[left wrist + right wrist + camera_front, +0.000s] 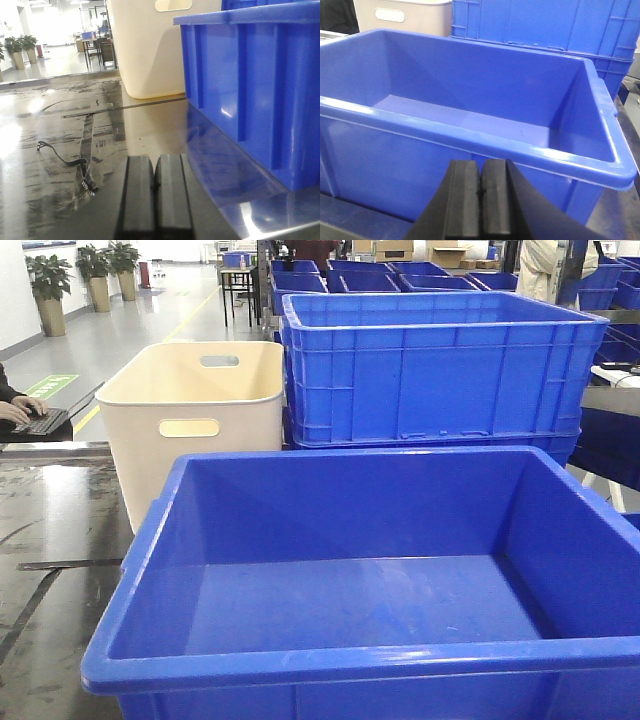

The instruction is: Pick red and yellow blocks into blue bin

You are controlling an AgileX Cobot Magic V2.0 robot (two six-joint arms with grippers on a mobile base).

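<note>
The blue bin [150, 540] fills the near part of the front view, and its smooth floor lies bare. The red and yellow blocks are out of view in every frame. My left gripper [155, 167] hovers low over the dark table to the left of the blue bin [250, 75], shut with nothing between its pads. My right gripper [481, 172] sits just outside the near wall of the blue bin [470, 142], a little below the rim, also shut and empty.
A cream tub [190, 405] with handle slots stands behind the bin on the left. Ribbed blue crates [440, 370] are stacked behind it on the right. A thin black cable [65, 160] lies on the glossy table [50, 540]. A person's hands work a keyboard [35, 423] at far left.
</note>
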